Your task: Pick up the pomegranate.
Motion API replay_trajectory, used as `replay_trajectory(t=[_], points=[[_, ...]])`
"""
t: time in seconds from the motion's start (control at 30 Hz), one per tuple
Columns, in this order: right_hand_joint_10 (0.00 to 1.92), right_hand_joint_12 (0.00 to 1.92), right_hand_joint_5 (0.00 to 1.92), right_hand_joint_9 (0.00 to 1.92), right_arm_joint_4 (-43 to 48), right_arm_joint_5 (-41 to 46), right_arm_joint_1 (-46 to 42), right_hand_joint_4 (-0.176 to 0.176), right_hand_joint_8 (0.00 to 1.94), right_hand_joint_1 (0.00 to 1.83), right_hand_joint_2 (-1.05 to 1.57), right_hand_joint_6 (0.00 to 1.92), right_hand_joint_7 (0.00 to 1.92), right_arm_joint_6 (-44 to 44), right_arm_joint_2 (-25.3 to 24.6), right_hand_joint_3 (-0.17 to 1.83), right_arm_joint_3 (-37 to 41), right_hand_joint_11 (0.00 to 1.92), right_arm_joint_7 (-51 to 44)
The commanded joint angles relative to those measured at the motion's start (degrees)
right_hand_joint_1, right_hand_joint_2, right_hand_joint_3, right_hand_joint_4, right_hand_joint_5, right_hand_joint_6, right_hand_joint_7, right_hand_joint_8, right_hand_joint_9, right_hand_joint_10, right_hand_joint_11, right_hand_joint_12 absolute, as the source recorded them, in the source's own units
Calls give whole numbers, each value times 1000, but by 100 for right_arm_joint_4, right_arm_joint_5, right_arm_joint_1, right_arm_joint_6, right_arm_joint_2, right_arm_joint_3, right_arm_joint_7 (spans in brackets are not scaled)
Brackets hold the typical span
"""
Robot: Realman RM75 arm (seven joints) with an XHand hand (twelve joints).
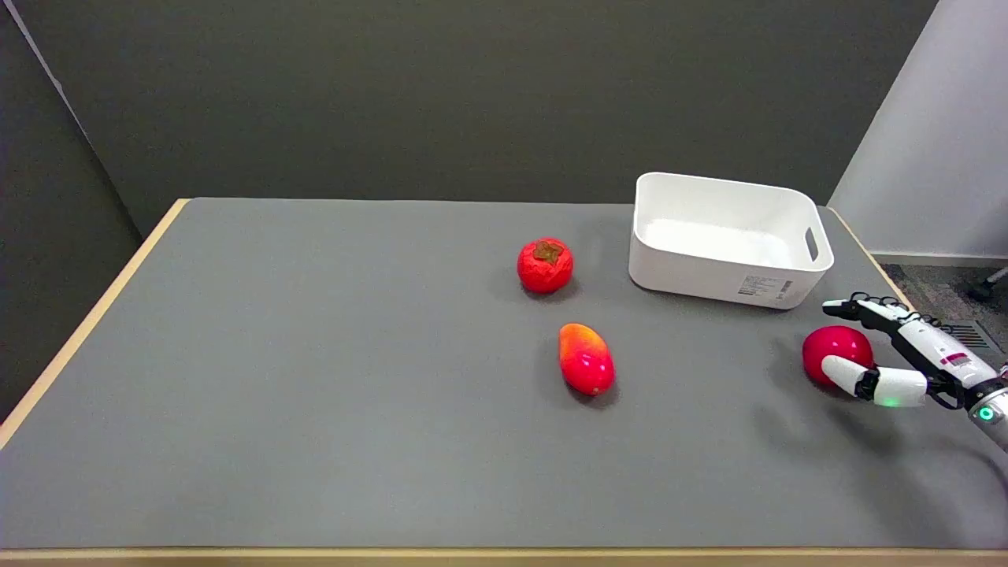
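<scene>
The pomegranate (833, 349), a glossy red round fruit, lies on the grey table near its right edge, in front of the white bin. My right hand (898, 354) reaches in from the lower right and brackets the fruit. The thumb (846, 375) lies across the fruit's near side, and the other fingers (862, 309) stretch out past its far side with a gap to it. The fruit still rests on the table, partly hidden by the thumb.
A white bin (728, 240) with a handle slot stands behind the pomegranate at the back right. A red-orange mango (585, 359) lies mid-table, and a wrinkled red persimmon-like fruit (545, 265) with a brown calyx lies behind it. The table's right edge (882, 272) runs close by the hand.
</scene>
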Motion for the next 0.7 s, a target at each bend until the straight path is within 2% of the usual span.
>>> replay_trajectory(t=[0.03, 0.5, 0.7], points=[[652, 1023, 210, 37, 36, -42, 13, 44, 416, 391, 510, 501, 230, -16, -70, 928, -36, -1, 21], [651, 1031, 211, 36, 36, -42, 156, 42, 414, 471, 531, 501, 231, -64, -62, 941, -156, -1, 5], [656, 1094, 223, 54, 36, -58, 221, 35, 391, 721, 587, 494, 240, -71, -70, 987, -180, -1, -11]])
